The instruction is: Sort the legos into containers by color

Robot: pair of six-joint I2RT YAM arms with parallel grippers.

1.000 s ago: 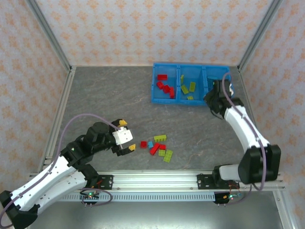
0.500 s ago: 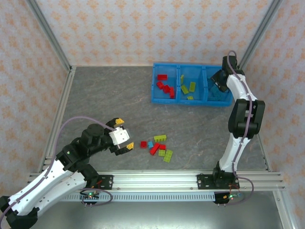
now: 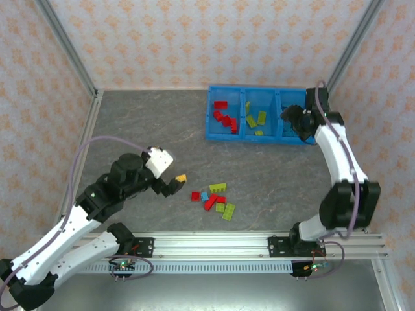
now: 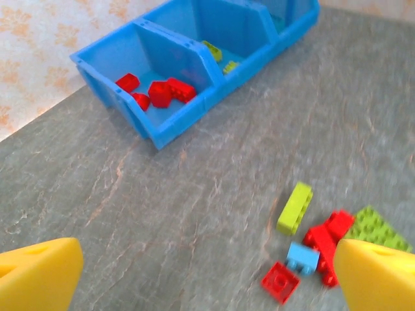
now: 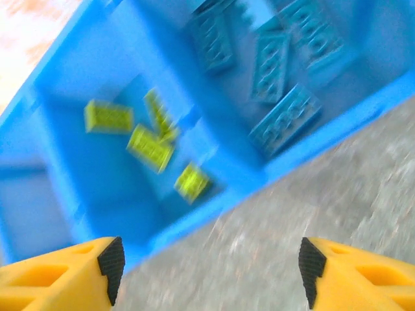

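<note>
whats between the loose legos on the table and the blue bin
Nothing: the stretch of grey table between the loose legos and the blue bin is bare. The top external view shows it plainly, and the left wrist view agrees.

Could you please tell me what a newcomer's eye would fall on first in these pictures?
The bright-blue bin at the table's far right stands out, with red bricks in its left compartment and yellow-green bricks in the middle. Nearer the arms, a loose cluster of bricks lies on the grey table, the open left gripper just beside it.
</note>
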